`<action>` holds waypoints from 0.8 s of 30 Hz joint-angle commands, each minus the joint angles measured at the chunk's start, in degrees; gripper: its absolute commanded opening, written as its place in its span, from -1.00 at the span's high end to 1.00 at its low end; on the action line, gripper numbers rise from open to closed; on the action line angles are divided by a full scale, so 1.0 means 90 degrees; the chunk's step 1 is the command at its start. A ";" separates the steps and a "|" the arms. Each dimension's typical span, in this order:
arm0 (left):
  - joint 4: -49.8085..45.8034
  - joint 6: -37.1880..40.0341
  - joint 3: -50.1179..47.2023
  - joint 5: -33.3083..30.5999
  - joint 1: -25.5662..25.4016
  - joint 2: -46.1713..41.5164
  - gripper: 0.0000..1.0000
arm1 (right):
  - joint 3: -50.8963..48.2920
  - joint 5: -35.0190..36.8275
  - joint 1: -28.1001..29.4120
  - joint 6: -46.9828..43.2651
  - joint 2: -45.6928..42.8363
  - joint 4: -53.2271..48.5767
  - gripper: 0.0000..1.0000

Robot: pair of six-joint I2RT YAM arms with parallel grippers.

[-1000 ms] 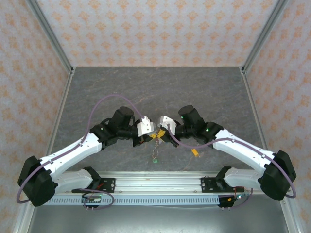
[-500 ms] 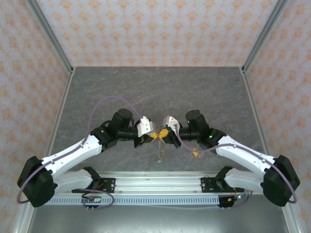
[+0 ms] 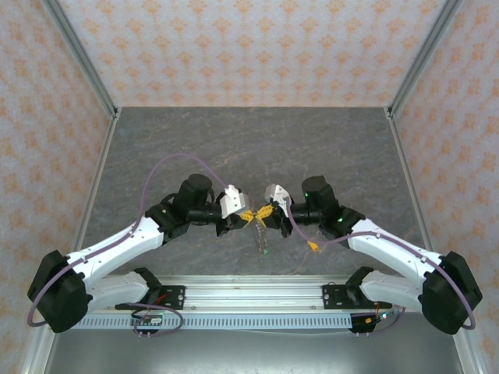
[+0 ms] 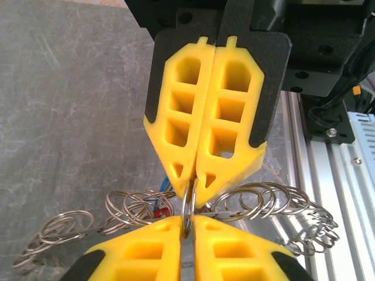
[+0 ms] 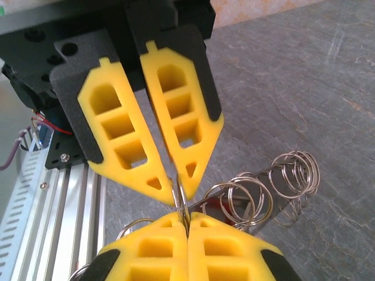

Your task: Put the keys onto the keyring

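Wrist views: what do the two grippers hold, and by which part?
The right gripper pinches one ring in the middle of the chain of thin grey metal rings; the left gripper is slightly open around that ring.

Grey stone-look tabletop point(image 3: 249, 132); patterned walls point(image 3: 249, 47) (orange motifs) around.

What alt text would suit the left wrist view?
The left hand at the bottom and the right hand at the top meet tip to tip, the right one pinching the keyring, a chain of wire rings trailing to both sides over the grey table.
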 commanded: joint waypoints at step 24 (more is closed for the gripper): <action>-0.1292 0.0904 0.0931 -0.0275 -0.0158 0.0355 0.72 | 0.0967 0.0157 0.0344 -0.0638 0.0001 -0.0986 1.00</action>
